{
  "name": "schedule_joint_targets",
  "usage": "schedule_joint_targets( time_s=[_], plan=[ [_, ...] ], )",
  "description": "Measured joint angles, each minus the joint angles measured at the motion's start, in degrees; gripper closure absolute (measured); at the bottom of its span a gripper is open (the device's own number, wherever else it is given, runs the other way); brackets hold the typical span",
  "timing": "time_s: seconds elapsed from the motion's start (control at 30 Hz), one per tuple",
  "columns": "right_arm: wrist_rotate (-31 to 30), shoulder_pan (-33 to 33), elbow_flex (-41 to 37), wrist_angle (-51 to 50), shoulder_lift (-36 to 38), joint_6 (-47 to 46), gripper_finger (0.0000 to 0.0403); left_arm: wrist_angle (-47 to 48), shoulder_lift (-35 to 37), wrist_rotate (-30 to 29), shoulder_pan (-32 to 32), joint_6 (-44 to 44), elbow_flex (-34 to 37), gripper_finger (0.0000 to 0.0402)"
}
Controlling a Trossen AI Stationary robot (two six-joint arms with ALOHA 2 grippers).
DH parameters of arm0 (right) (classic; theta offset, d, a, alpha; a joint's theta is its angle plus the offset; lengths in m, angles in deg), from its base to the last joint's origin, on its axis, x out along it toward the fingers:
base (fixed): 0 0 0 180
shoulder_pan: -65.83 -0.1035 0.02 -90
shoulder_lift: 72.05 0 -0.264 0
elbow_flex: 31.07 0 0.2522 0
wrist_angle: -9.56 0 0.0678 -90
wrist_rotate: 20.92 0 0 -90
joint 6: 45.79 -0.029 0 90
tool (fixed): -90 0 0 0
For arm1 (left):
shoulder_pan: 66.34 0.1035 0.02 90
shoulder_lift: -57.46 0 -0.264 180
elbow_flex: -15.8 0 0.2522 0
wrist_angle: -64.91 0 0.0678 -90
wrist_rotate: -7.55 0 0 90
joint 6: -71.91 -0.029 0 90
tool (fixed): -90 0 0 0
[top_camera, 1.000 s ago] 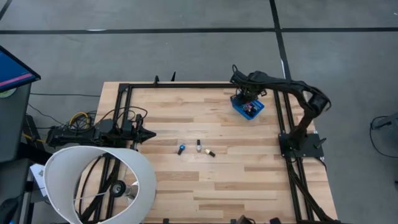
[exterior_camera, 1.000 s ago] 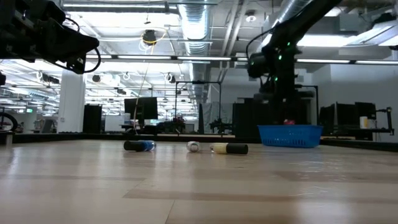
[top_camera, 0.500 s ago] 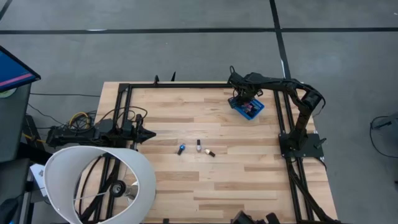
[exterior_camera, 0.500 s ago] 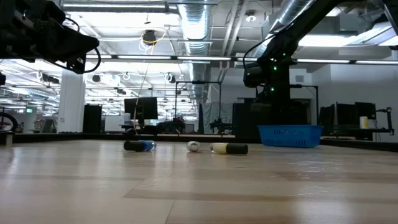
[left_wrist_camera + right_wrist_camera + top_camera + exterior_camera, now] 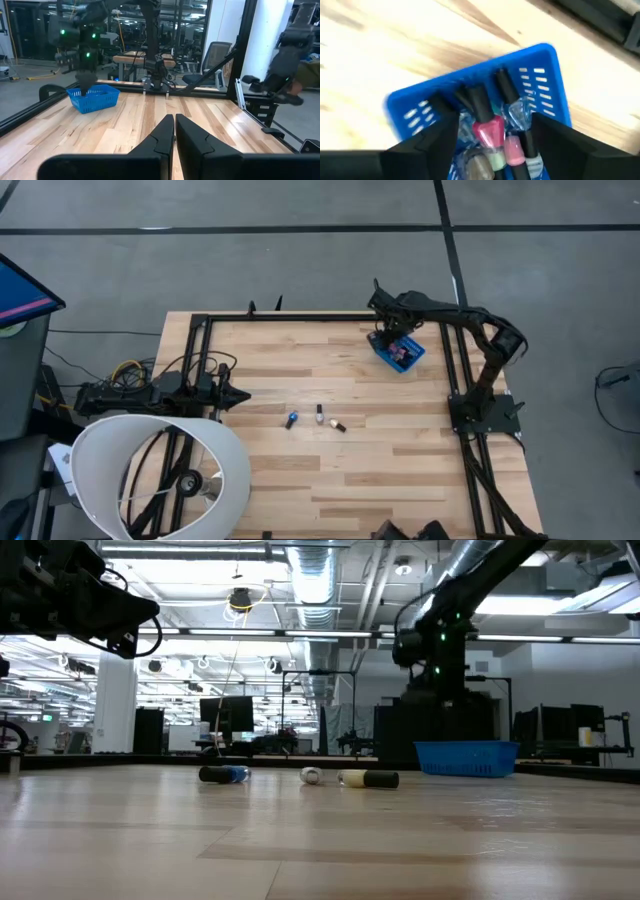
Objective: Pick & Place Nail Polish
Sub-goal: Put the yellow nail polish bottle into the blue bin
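Note:
Three nail polish bottles lie on their sides mid-table: a blue one (image 5: 291,420), a pale one (image 5: 319,414) and a dark-capped one (image 5: 338,425). Several more, among them a pink one (image 5: 487,131), lie in the blue bin (image 5: 400,352) at the far right. My right gripper (image 5: 495,135) hangs open just above the bin (image 5: 470,80), one finger toward either side of the heap, touching nothing. My left gripper (image 5: 174,131) waits shut at the table's left edge (image 5: 235,393).
Black frame rails (image 5: 455,370) run along the table's far, left and right edges. A big white lamp-shade-like ring (image 5: 160,475) overhangs the near left corner. Bare wood lies between the loose bottles (image 5: 312,776) and the bin (image 5: 466,758).
My right gripper has dipped over the bin and come up again. A small pink-red thing that showed just above the bin's rim below it a second ago is gone from view. The three bottles on the table have not moved.

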Motion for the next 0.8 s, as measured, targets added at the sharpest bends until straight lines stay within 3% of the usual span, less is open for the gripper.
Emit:
schedule_joint_targets(
  time_s=[0.17,0.37,0.6,0.8],
  plan=[
    [4.1,-4.5,2.3,0.4,5.2,1.0,0.0149,0.0,0.0,0.0,0.0,0.0,0.0,0.0390],
    [6.8,-16.1,2.6,1.4,9.3,0.9,0.0148,0.0,0.0,0.0,0.0,0.0,0.0,0.0390],
    [7.5,-31.6,2.7,7.4,5.8,-5.4,0.0148,0.0,0.0,0.0,0.0,0.0,0.0,0.0390],
    [7.9,-40.1,3.1,13.5,1.1,-8.6,0.0148,-0.3,0.0,0.0,0.0,0.0,0.0,0.0390]
  ],
)
